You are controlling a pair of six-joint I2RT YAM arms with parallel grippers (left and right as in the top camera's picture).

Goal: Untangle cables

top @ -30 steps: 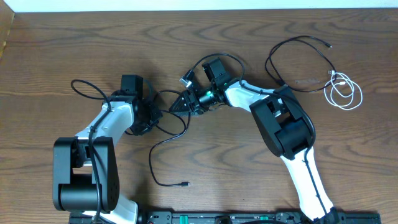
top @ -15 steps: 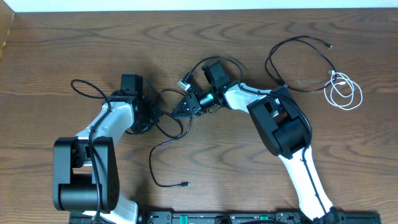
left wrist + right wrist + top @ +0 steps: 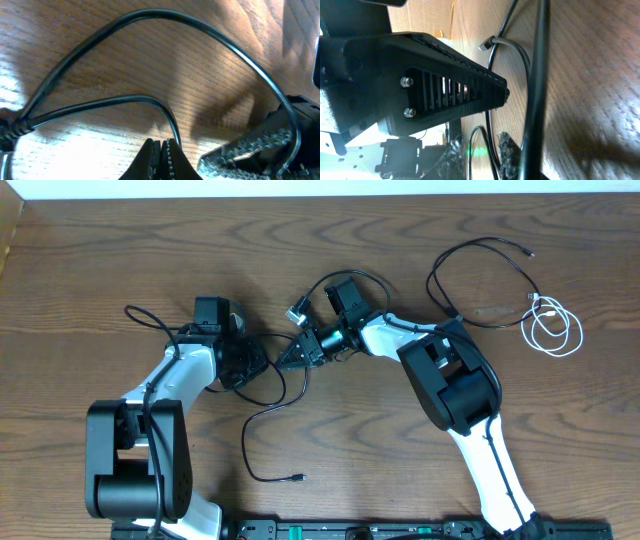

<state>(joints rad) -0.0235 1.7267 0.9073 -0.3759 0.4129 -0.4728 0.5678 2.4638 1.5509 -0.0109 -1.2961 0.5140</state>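
One long black cable runs from a loop at the left through both grippers and down to its plug. My left gripper is shut, and the cable meets its closed tips. My right gripper faces it from the right, almost touching. Its jaws are drawn in on a bent loop of that cable. A second black cable and the coiled white cable lie apart at the far right.
The right gripper's textured finger fills the lower right of the left wrist view. The left arm's black housing looms in the right wrist view, beside a thick black wire. The table's far edge runs along the top.
My left gripper has slid right towards the right gripper, and the cable's left loop has followed it. The right gripper's jaws have narrowed onto the cable.
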